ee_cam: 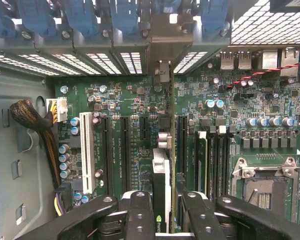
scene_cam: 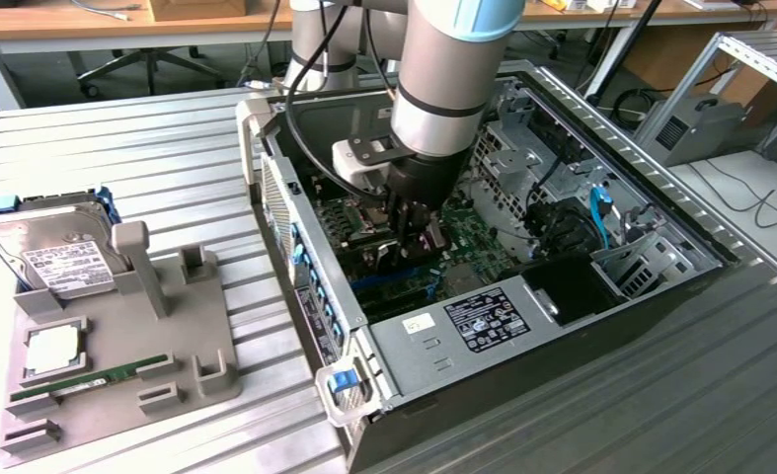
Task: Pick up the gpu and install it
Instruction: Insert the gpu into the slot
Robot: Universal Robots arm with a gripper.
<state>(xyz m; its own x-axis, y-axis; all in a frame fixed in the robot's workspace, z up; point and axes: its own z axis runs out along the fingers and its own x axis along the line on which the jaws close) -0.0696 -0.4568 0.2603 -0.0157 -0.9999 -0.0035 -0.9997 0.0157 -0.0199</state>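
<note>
The gpu (ee_cam: 161,172) is seen edge-on in the wrist view, a thin black card with a green logo, standing upright over the motherboard (ee_cam: 135,105). My gripper (ee_cam: 162,202) is shut on it, one black finger (ee_cam: 140,212) on each side. The card's pale bracket end (ee_cam: 164,30) reaches the case's rear slot openings. Long black expansion slots (ee_cam: 125,150) lie on either side of the card. Whether the card sits fully in a slot I cannot tell. In the exterior view my gripper (scene_cam: 412,242) is lowered inside the open computer case (scene_cam: 494,326).
A grey fixture tray (scene_cam: 191,346) on the exterior view's left holds a hard drive (scene_cam: 52,252), a processor chip (scene_cam: 52,351) and a green memory stick (scene_cam: 92,380). Inside the case are a yellow-black cable bundle (ee_cam: 40,125), the processor socket (ee_cam: 265,185) and blue cables (scene_cam: 603,217).
</note>
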